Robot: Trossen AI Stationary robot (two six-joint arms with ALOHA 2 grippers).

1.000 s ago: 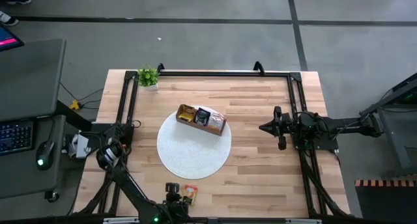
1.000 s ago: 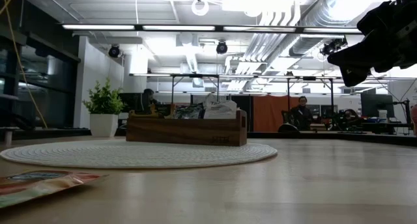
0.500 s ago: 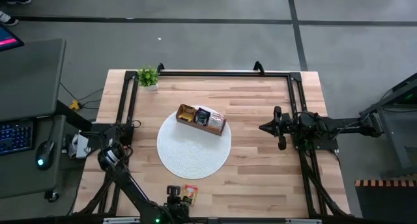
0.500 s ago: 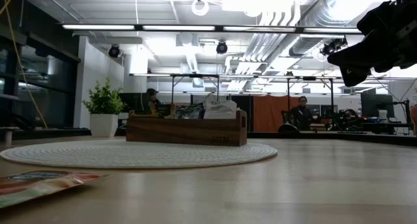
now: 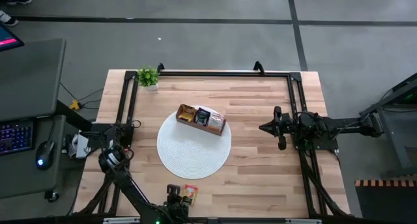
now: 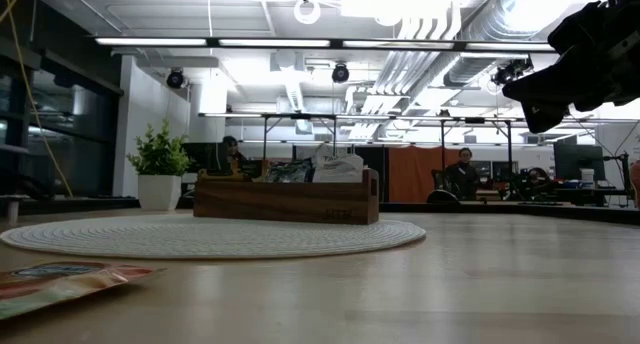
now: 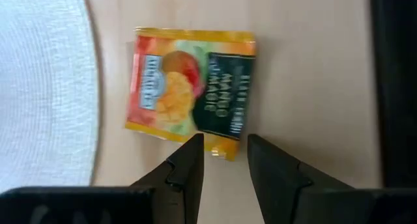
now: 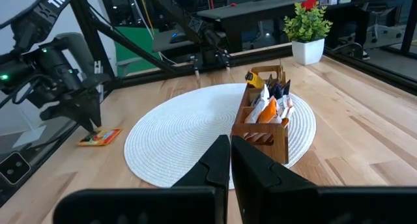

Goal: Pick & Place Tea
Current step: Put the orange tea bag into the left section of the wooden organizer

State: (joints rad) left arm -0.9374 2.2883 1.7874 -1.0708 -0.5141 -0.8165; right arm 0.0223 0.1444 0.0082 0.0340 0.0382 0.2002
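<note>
Straddling the sachet (image 7: 190, 84) edge, left claw (image 7: 223, 160); high view hides this.

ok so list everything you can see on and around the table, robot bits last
tea sachet: one loose, orange-yellow with a dark green panel, flat on the bare wood by the mat's near edge
wooden box: one, brown, on the mat's far part, holding more sachets
round mat: one, white woven, middle of the table
potted plant: one, green in a white pot, far left corner
table: one, light wood
people: two seated far behind, in the low view
left gripper: dark, over the loose sachet's edge, fingers a little apart
right gripper: dark, shut, raised over the table's right side
</note>
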